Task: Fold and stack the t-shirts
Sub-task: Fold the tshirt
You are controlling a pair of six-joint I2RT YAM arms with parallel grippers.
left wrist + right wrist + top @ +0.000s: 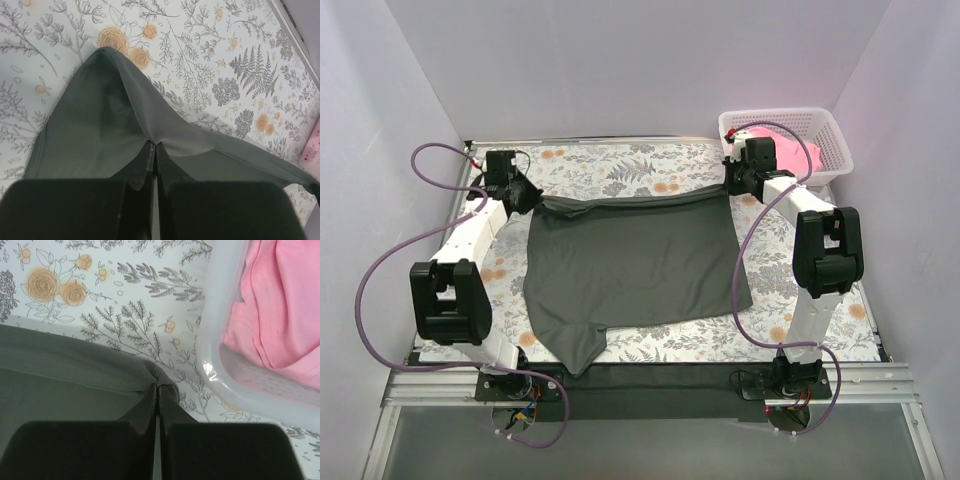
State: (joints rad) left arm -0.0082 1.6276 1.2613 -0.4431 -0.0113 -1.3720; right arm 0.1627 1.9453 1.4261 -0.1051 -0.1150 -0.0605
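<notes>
The grey shirt (630,265) is seen spread flat on the flowered table (620,170), its far edge lifted slightly and stretched in a taut line between the two grippers. The far left corner of that edge is pinched by the left gripper (527,196). In the left wrist view the fingers (142,167) are pressed together with a fold of grey cloth caught at their tips. The cloth is drawn up into a peaked ridge that runs away from the tips toward the far left, while a second tight band is pulled off to the right. The far right corner is pinched by the right gripper (734,182). In the right wrist view its fingers (147,410) are closed on a small bunched corner of the cloth, with the rest of the shirt lying to the left of the tips and the hem stretched leftward. The near part of the shirt is left on the table, and one sleeve is folded out at the near left, close to the left arm's base. The pink shirt (790,155) is crumpled inside the white basket (832,128) at the far right corner of the table. The basket's rim is seen just beside the right gripper's tips, to their right, apart from the grey cloth, and the pink shirt is touched by neither gripper
</notes>
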